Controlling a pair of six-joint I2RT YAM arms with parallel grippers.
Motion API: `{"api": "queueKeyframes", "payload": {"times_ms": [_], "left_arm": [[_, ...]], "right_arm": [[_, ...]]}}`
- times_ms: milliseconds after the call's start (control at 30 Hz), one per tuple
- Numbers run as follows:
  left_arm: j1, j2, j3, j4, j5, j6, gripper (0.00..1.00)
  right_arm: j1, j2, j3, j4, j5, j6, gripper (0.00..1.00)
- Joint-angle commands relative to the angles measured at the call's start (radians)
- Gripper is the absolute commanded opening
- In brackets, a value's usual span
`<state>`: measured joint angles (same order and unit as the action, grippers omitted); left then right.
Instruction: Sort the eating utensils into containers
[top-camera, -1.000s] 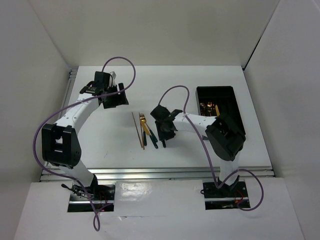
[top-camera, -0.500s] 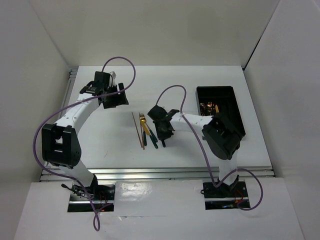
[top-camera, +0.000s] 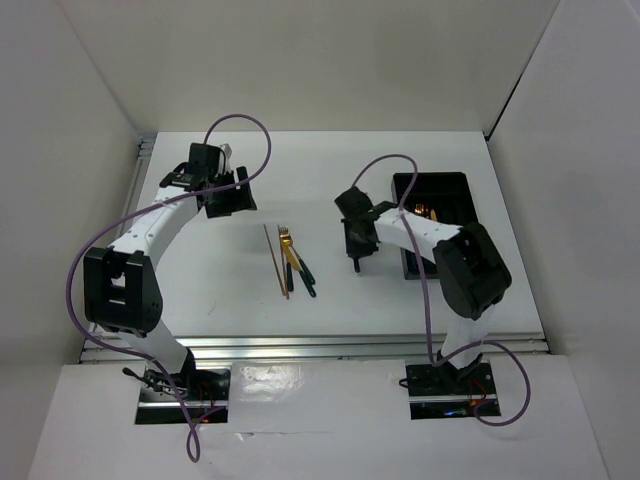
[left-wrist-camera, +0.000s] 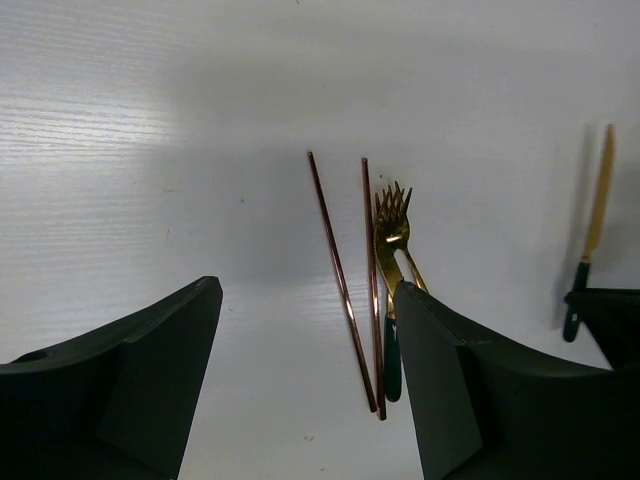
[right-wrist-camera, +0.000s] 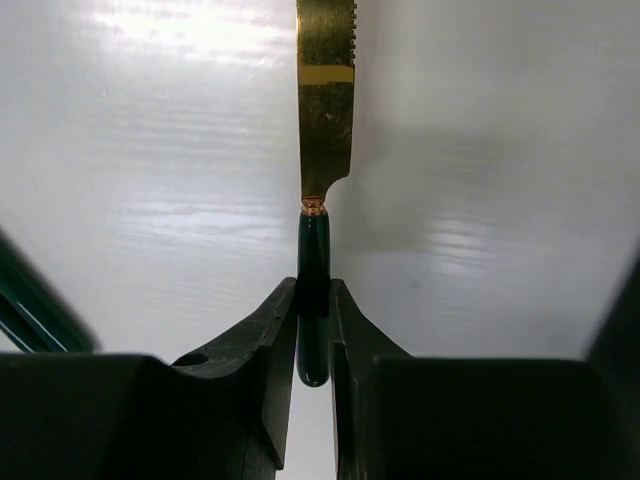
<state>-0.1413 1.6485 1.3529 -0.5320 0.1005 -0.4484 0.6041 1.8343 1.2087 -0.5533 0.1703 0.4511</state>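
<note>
Now R pincer (right-wrist-camera: 313, 300), clamping knife (right-wrist-camera: 325, 120), has moved twd tray (top-camera: 450, 190); L pincer (left-wrist-camera: 308, 290) spread.

A lab test cell: white panels (top-camera: 300, 60) enclose the table (top-camera: 200, 265).

The knife (right-wrist-camera: 325, 100) has a mirror-shiny gold metal blade, and its dark teal handle is glossy and smooth, plastic or enamel by the looks of it. The fork (left-wrist-camera: 391, 225) has the same polished gold finish. The chopsticks (left-wrist-camera: 345, 290) look reddish-brown and smooth, with a slight sheen. The tabletop (left-wrist-camera: 140, 140) is white with a faint grain, kinda semi-gloss. The right gripper's fingers (right-wrist-camera: 268, 340) are matte black plastic, and the tray (top-camera: 455, 190) is black plastic too.
</note>
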Motion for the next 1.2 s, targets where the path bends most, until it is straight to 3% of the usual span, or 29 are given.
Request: {"api": "queueKeyframes", "payload": {"times_ms": [0, 400, 700, 867, 1167], "left_arm": [[0.005, 0.013, 0.025, 0.004, -0.007, -0.003, 0.84], [0.005, 0.04, 0.054, -0.014, -0.027, 0.007, 0.84], [0.014, 0.04, 0.084, -0.045, -0.099, 0.045, 0.85], [0.034, 0.04, 0.084, -0.033, -0.062, 0.045, 0.85], [0.088, 0.031, 0.063, -0.003, 0.004, 0.036, 0.85]], "right_arm": [[-0.059, -0.147, 0.017, 0.009, 0.041, -0.084, 0.03], [-0.358, -0.319, -0.052, -0.048, 0.231, -0.262, 0.04], [-0.409, -0.21, -0.049, -0.077, 0.38, -0.347, 0.07], [-0.432, -0.13, -0.06, -0.066, 0.477, -0.365, 0.08], [-0.471, -0.063, -0.049, -0.08, 0.46, -0.376, 0.08]]}}
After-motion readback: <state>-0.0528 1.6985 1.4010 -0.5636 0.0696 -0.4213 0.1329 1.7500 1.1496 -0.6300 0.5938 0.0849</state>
